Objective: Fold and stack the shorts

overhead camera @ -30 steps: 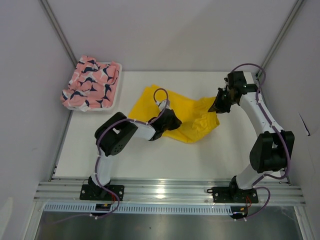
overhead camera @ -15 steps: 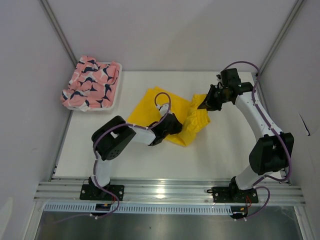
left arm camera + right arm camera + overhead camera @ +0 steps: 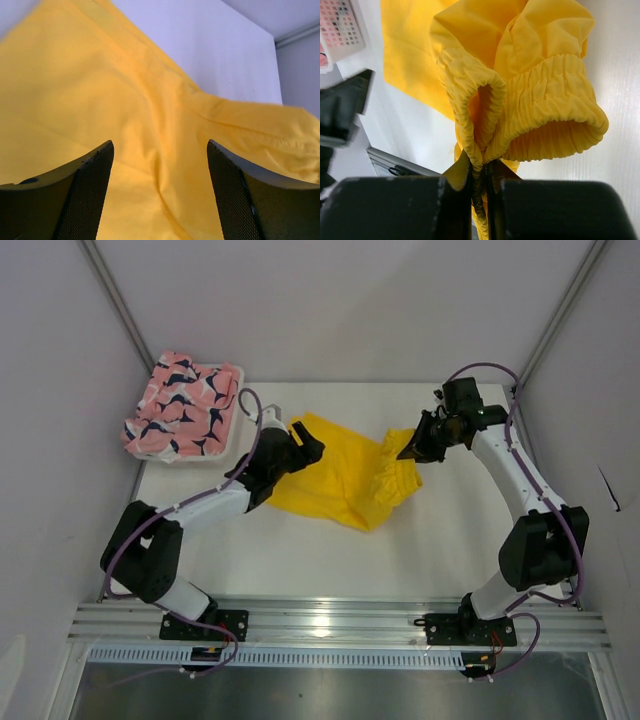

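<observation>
Currently we have the left jaws spread wide on nothing, yellow shorts (image 3: 335, 475) flat on the counter (image 3: 300, 550) just below and ahead of them; the right jaws pinch its waistband (image 3: 550, 80), so the long axis runs jaws to jaws

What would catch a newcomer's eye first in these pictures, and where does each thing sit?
The bright yellow shorts, spread in the middle, stand out most. Their elastic waistband is bunched up and pinched in the right gripper at their right end. The left gripper hovers open over their left edge. At the far left corner, the pink whale-print shorts lie heaped in a white mesh basket.
</observation>
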